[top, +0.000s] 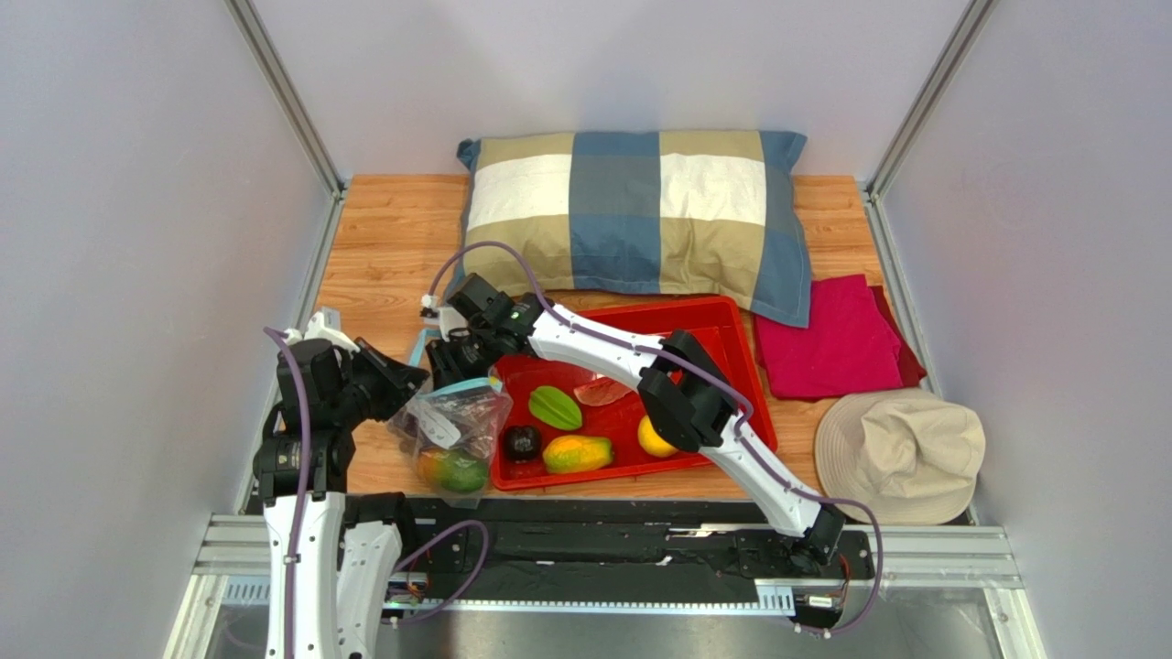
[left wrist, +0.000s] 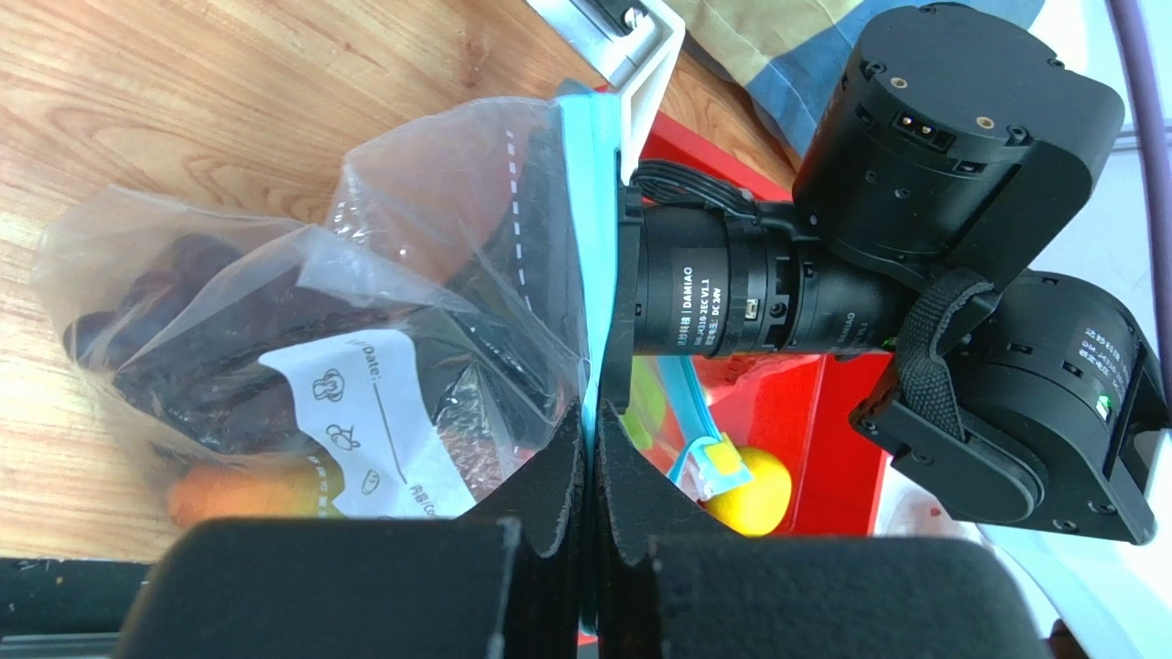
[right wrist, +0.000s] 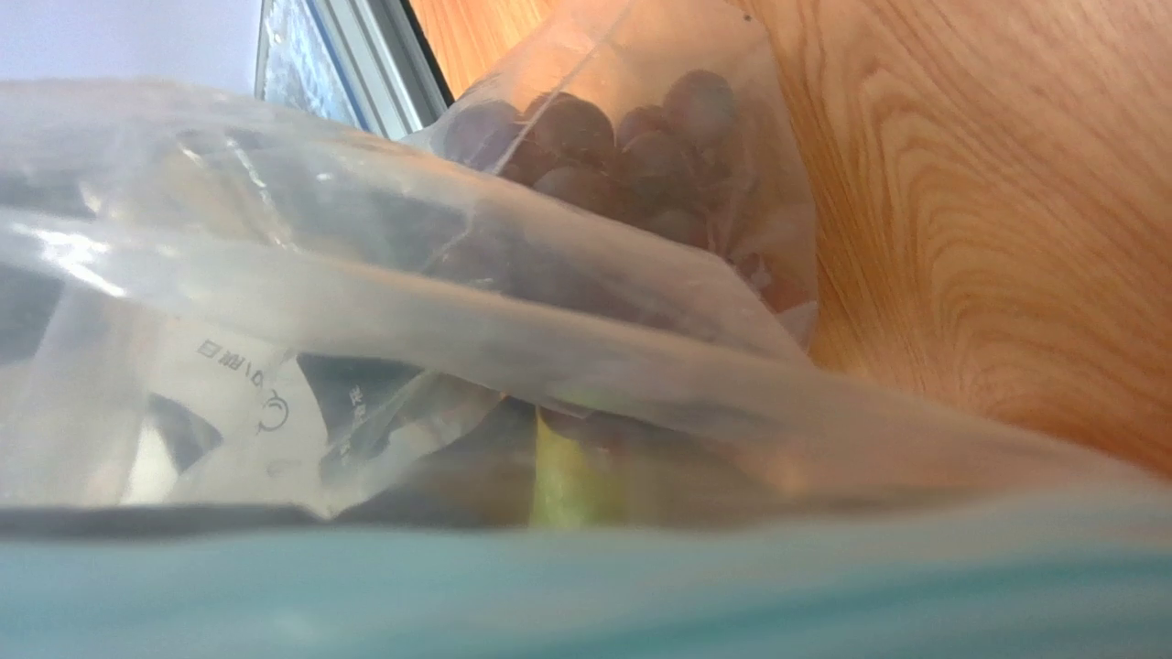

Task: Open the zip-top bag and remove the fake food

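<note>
The zip-top bag (top: pixel 461 419) lies on the wooden surface (top: pixel 385 234), just beside the left edge of the red tray (top: pixel 715 309), between the two arms. The left pincer (top: pixel 399 387) is closed on the bag's blue-green zip strip (left wrist: pixel 585 206). In the left wrist view its two dark fingers (left wrist: pixel 550 474) press together with the strip edge between them.

The right pincer (top: pixel 451 354) reaches across the tray to the far end of the same strip. It is partly open, and its own camera shows grapes through the plastic, the wooden surface and the strip pressed close to the lens.

Purple grapes (right wrist: pixel 619 137) sit deep inside the bag. An orange-and-green fruit (top: pixel 454 471) lies at its near end, also under the plastic.

In the tray lie a green star fruit (top: pixel 555 407), a pink-red meat slice (top: pixel 601 391), a dark round fruit (top: pixel 520 442), a mango (top: pixel 578 453) and a yellow citrus (top: pixel 656 437).

A checked pillow (top: pixel 640 206) lies at the back of the surface. A pink cloth (top: pixel 832 337) and a beige hat (top: pixel 901 453) lie to the right of the tray.
</note>
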Robot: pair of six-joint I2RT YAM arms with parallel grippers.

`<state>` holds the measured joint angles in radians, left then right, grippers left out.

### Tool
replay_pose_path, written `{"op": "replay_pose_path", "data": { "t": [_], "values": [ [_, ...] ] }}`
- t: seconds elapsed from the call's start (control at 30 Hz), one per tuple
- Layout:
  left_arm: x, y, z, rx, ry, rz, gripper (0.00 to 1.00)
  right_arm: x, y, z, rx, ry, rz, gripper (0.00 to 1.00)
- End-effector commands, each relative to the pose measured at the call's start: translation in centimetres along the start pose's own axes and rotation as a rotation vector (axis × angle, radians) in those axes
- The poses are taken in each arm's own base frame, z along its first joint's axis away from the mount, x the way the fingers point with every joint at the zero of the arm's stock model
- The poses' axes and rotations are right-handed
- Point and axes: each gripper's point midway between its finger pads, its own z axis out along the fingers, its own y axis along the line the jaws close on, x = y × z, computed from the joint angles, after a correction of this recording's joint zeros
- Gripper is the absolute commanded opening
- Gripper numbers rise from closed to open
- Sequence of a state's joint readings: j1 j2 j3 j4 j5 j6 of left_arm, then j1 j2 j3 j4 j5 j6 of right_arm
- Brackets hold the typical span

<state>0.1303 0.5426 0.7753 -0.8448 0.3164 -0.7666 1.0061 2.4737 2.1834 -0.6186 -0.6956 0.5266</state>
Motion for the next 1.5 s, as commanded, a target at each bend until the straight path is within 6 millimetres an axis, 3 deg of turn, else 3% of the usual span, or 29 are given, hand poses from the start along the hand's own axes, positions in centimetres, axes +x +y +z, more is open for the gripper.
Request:
{"op": "replay_pose_path", "data": {
  "t": [0.0,0.1,0.17,0.57,0.7,0.8,0.93,1.0,1.17,1.23,1.37,1.47],
  "values": [
    [-0.9,-1.4,-0.3,0.047,-0.021,0.025,0.00,-1.1,2.0,-1.4,-0.027,-0.033,-0.018,0.23],
    [-1.0,-0.7,-0.2,0.014,-0.022,0.033,0.00,-1.0,3.8,-2.4,-0.072,-0.025,-0.005,0.05],
    [-1.2,0.1,-0.2,-0.028,-0.043,0.031,0.00,-1.3,5.2,-3.7,-0.090,-0.039,-0.016,0.01],
    [-0.4,3.3,-1.9,-0.157,-0.103,0.040,0.00,-2.7,14.2,-12.4,-0.211,-0.162,-0.130,0.00],
    [-0.3,3.9,-2.1,-0.179,-0.117,0.023,0.00,-2.8,14.8,-13.8,-0.179,-0.219,-0.177,0.00],
    [-0.6,4.1,-2.7,-0.196,-0.150,0.012,0.00,-2.8,13.8,-13.2,-0.161,-0.212,-0.179,0.00],
    [-2.3,1.7,-4.4,-0.100,-0.247,0.031,0.00,-1.9,11.8,-11.4,-0.137,-0.151,-0.150,0.00],
    [-3.2,0.8,-5.1,-0.071,-0.294,0.065,0.00,-1.9,11.8,-11.4,-0.134,-0.152,-0.147,0.00],
    [-2.4,3.8,-4.0,-0.250,-0.190,0.055,0.00,-2.2,14.2,-13.4,-0.165,-0.167,-0.175,0.00],
    [-3.5,4.2,-4.1,-0.302,-0.213,0.064,0.00,-1.4,14.9,-14.0,-0.182,-0.152,-0.179,0.00],
    [-7.2,0.3,-4.6,-0.197,-0.311,0.115,0.00,1.4,13.9,-13.8,-0.164,-0.108,-0.162,0.00],
    [-8.7,-2.5,-5.5,-0.093,-0.365,0.134,0.00,2.2,13.0,-13.6,-0.146,-0.091,-0.168,0.00]
  ]
}}
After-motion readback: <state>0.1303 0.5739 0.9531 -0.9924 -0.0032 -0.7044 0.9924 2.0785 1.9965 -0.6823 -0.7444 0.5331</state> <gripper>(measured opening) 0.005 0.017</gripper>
